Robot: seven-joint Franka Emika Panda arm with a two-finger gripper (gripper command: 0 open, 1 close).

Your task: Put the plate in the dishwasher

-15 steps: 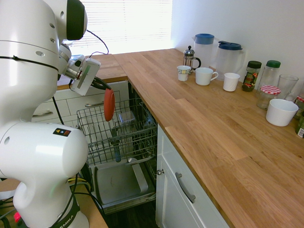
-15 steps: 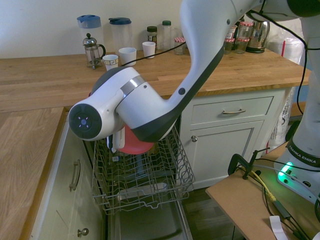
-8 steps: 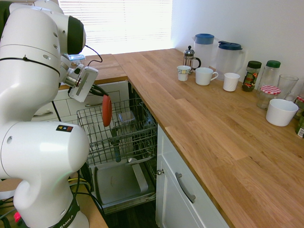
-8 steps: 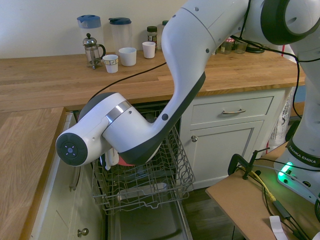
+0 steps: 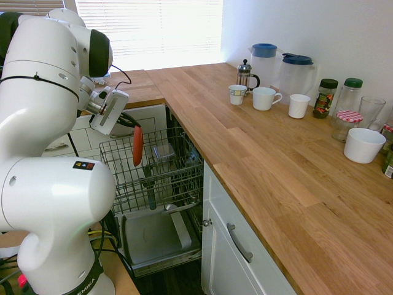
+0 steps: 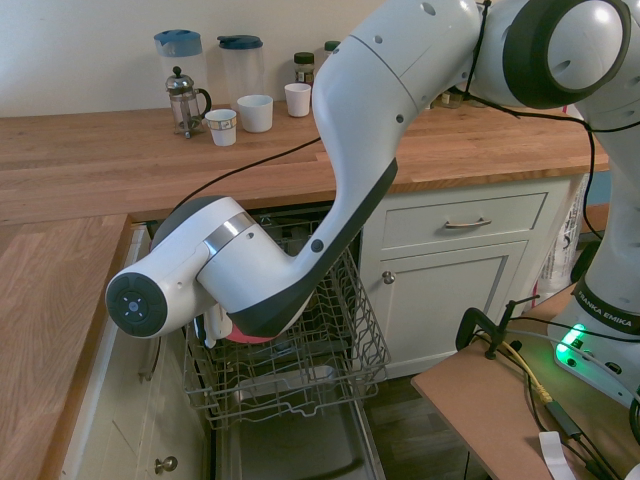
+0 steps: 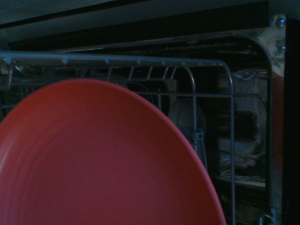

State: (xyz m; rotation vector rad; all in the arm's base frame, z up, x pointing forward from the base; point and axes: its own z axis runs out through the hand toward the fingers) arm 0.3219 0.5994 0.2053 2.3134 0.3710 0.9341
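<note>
The tool [image 5: 131,120] is clamping the plate [image 5: 138,145] by its rim, edge-on over the dishwasher [image 5: 161,184] rack; it looks stiff, smooth, probably breakable.

Oak worktop [image 5: 276,160] carries mugs [image 5: 265,98] (white), jugs [image 5: 281,70], bowl [image 5: 363,145].

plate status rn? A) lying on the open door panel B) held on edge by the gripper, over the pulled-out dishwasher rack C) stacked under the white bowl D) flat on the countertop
B: the first exterior view shows the plate upright on its edge, gripped at its top by the gripper and hanging over the wire rack of the dishwasher.
</note>
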